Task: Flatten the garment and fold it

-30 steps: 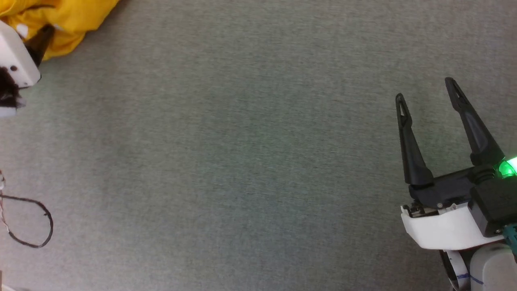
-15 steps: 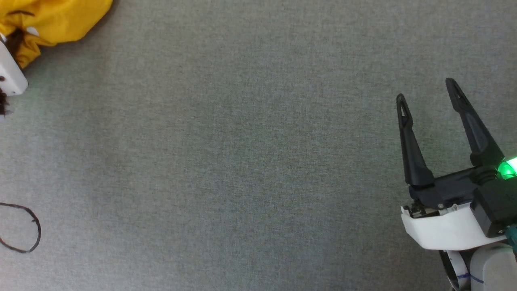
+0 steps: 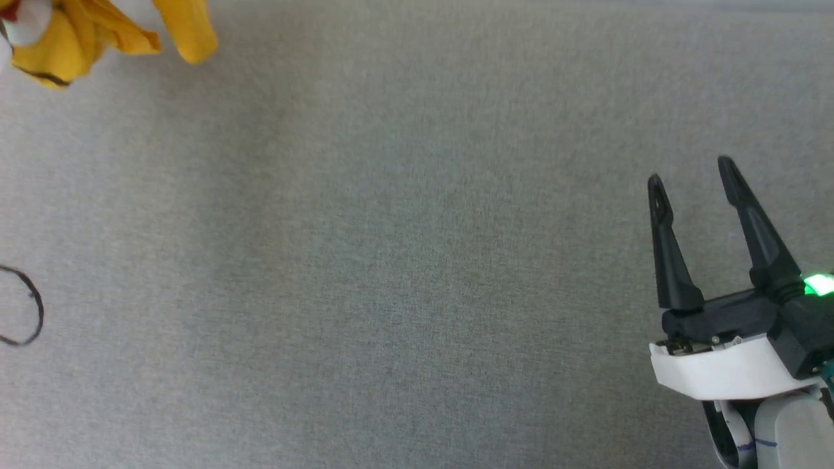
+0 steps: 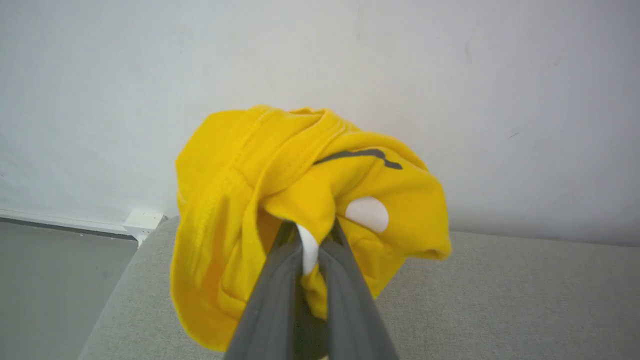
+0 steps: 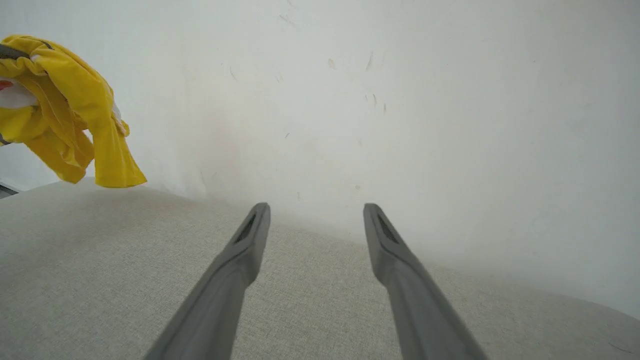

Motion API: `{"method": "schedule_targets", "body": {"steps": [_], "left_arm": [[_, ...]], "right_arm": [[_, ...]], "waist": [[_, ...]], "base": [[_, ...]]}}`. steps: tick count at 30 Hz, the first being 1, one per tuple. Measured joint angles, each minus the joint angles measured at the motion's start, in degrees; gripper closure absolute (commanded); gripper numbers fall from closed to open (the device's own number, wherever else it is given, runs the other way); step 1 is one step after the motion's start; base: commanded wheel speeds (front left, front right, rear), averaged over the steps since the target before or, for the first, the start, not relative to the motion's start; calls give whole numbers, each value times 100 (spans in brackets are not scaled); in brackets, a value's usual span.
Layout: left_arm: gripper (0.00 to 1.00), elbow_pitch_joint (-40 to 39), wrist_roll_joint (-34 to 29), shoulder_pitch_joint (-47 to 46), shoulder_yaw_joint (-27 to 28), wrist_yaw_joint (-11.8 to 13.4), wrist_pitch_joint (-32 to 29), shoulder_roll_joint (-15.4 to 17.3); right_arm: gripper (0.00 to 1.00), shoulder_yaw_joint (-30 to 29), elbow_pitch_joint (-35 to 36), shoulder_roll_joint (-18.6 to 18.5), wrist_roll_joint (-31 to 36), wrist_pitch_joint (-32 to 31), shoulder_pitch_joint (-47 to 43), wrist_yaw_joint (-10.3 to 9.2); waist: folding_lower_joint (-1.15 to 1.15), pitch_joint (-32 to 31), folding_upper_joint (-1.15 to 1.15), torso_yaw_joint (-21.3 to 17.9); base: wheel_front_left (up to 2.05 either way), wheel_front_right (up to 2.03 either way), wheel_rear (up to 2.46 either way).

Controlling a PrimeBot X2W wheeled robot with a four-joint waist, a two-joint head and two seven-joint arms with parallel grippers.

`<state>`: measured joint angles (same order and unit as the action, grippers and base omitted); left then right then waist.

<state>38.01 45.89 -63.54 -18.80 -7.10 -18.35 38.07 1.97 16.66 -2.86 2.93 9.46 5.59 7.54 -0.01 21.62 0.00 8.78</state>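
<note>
Grey surface [image 3: 417, 260], left tool [image 4: 309, 234] pinching garment [image 4: 240, 175]

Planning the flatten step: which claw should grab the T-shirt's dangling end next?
Right. The left claw is shut on the bunched yellow T-shirt, holding it off the grey fabric surface. The right claw is open and empty, so it's likely free to take the hanging flap.

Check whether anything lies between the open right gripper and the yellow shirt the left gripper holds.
Nothing visible does. Plain grey surface runs from the right gripper to the garment, bunched in the shut left gripper. A black loop lies off that line.
</note>
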Motion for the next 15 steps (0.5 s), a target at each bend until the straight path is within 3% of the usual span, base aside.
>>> {"method": "schedule_targets", "body": {"steps": [6, 15], "left_arm": [[100, -445, -51, -367, -172, 9, -164, -194], [100, -1446, 93, -490, -499, 297, -580, -1004]], "right_arm": [[0, -205, -294, -1, -310, 198, -253, 0], [0, -662, -388, -3, -555, 377, -511, 0]], "waist": [[-1, -627, 0, -1], [-2, -1476, 1, -82]], "base": [[0, 0, 0], [0, 0, 0]]}}
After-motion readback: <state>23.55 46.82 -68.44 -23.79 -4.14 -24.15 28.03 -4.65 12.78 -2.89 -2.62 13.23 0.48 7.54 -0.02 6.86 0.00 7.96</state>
